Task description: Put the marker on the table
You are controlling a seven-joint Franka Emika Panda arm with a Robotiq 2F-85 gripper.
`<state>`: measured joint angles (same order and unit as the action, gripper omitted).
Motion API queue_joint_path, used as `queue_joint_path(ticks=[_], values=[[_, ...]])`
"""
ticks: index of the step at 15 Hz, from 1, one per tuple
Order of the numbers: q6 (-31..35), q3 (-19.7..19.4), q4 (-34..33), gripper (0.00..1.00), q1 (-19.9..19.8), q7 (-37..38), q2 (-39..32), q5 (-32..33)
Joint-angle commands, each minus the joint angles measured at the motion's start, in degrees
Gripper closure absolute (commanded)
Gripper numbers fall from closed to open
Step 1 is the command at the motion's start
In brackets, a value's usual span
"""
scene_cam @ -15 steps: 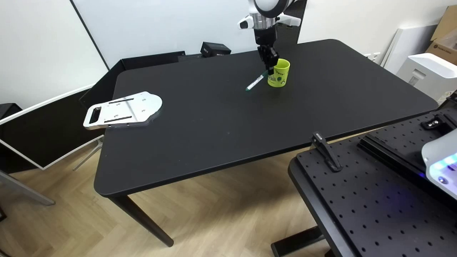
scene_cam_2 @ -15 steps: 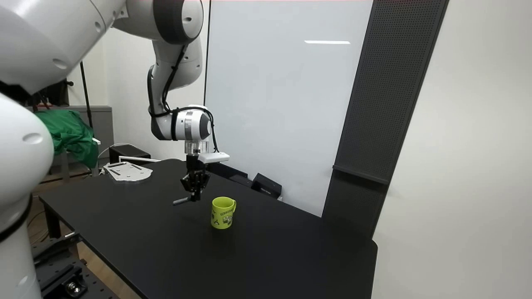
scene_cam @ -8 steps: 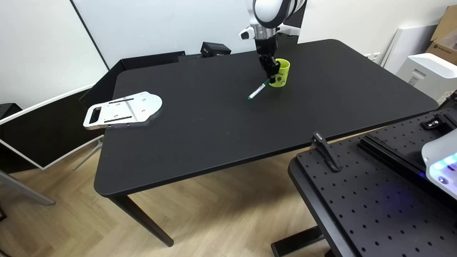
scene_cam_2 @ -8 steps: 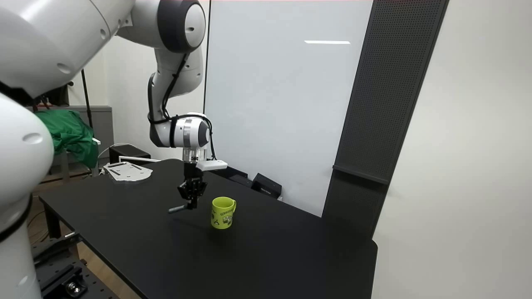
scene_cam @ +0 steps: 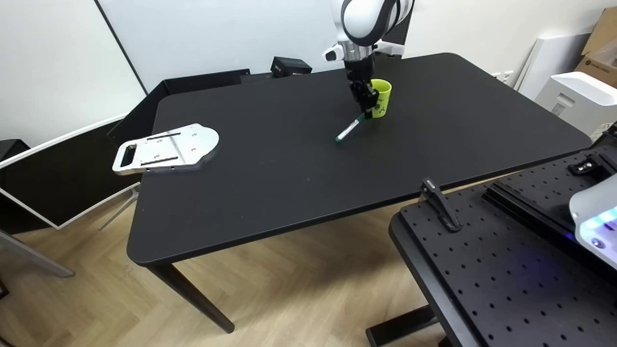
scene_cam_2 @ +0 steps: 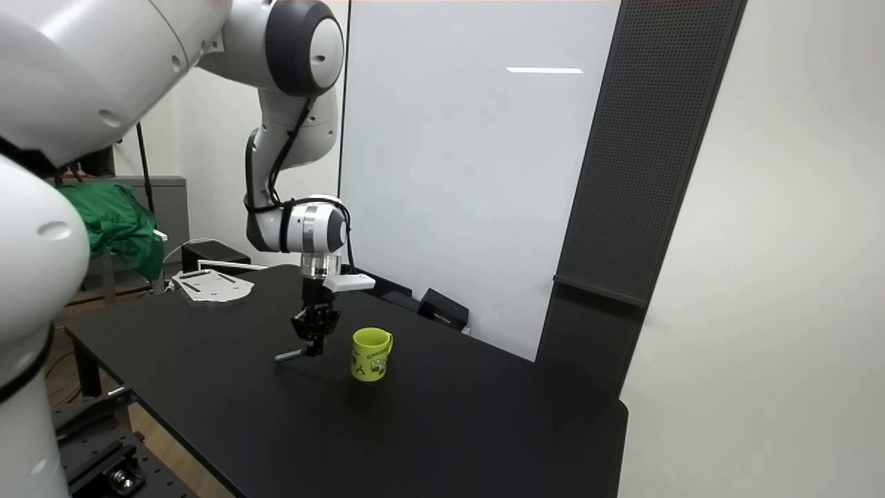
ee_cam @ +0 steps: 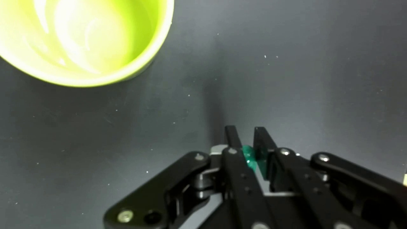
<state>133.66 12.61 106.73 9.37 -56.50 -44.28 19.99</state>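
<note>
The marker, a thin stick with a pale middle and green ends, shows in both exterior views. My gripper is shut on one end of it. In the wrist view the green end of the marker sits between the two fingers of my gripper. The rest of the marker is hidden there. The marker sticks out sideways, low over the black table. I cannot tell whether its free end touches the tabletop.
A yellow-green cup stands upright on the table close beside my gripper; its open top shows in the wrist view. A white tray lies at a table edge. A black perforated board adjoins the table's long edge.
My gripper has moved down toward the tabletop with the marker still in it, and slightly away from the back wall. The cup and tray have not moved.
</note>
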Motion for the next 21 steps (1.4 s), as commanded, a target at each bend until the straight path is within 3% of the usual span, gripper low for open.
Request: queue_joint_path(ticks=[1,9,10,11,15,19,20,21], values=[[1.3,0.3,-0.4,0.96,-0.3,-0.6,-0.8,-0.5],[6.3,-1.0,0.2,0.96,1.0,0.5,-1.1,1.2],[5.8,-1.1,0.2,0.57,1.1,0.6,-1.0,1.2],[5.4,-1.2,0.2,0.56,1.2,0.7,-1.0,1.2],[0.0,-1.0,-0.5,0.30,1.4,0.9,0.5,0.1],[1.0,-2.1,1.0,0.03,1.5,1.7,3.0,1.8],[1.4,-1.2,-0.4,0.00,0.9,0.1,0.7,0.8],[1.4,-1.2,-0.4,0.14,0.9,0.0,0.9,0.8]])
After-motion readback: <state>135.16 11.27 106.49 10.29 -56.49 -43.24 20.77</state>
